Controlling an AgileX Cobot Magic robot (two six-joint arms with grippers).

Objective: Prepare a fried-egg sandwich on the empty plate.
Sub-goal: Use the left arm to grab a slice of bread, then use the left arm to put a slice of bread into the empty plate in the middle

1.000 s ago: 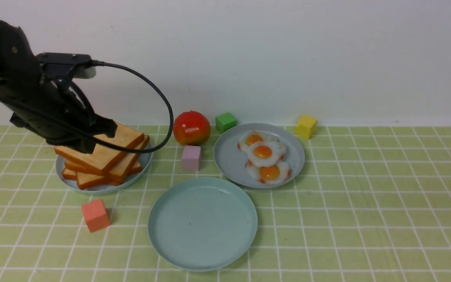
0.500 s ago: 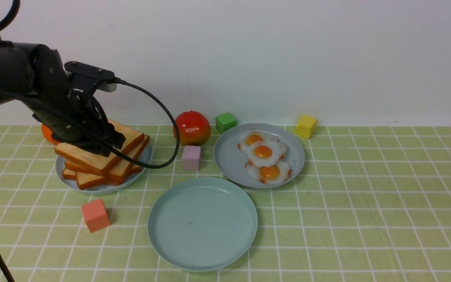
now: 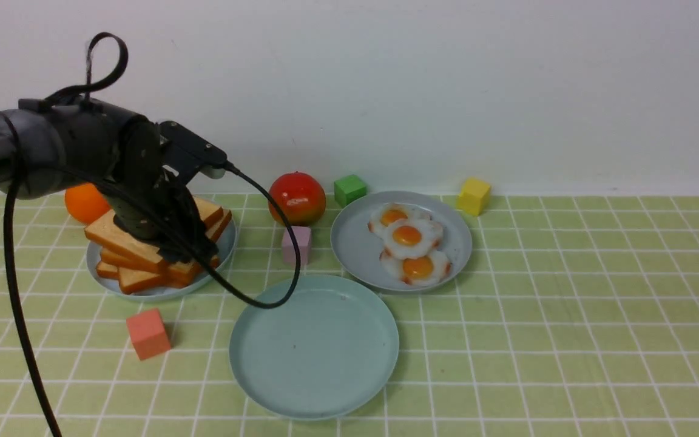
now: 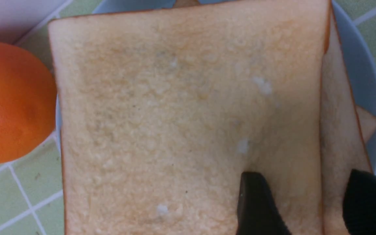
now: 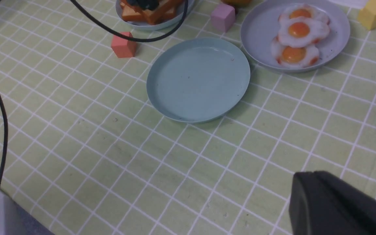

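Observation:
A stack of toast slices (image 3: 143, 258) lies on a grey-blue plate (image 3: 97, 267) at the left. My left gripper (image 4: 305, 176) is down on the stack and open. One finger rests over the top slice (image 4: 181, 124), the other stands past that slice's edge, and nothing is gripped. The empty plate (image 3: 313, 346), pale mint, sits bare at the front centre. Three fried eggs (image 3: 410, 237) lie on another grey-blue plate (image 3: 355, 255) behind it. No fried-egg sandwich shows. My right gripper (image 5: 305, 178) hangs shut over the tablecloth, away from the plates.
An orange (image 3: 82, 203) sits behind the toast plate. A red fruit (image 3: 297, 198), a pink cube (image 3: 296, 244), a green cube (image 3: 349, 189) and a yellow cube (image 3: 474, 195) stand around the egg plate. A salmon cube (image 3: 148, 334) lies front left. The left arm's cable (image 3: 276, 297) droops over the mint plate's rim.
The left arm has swung right and down onto the toast stack, its wrist has turned and its jaws have opened. The orange behind it has come into view.

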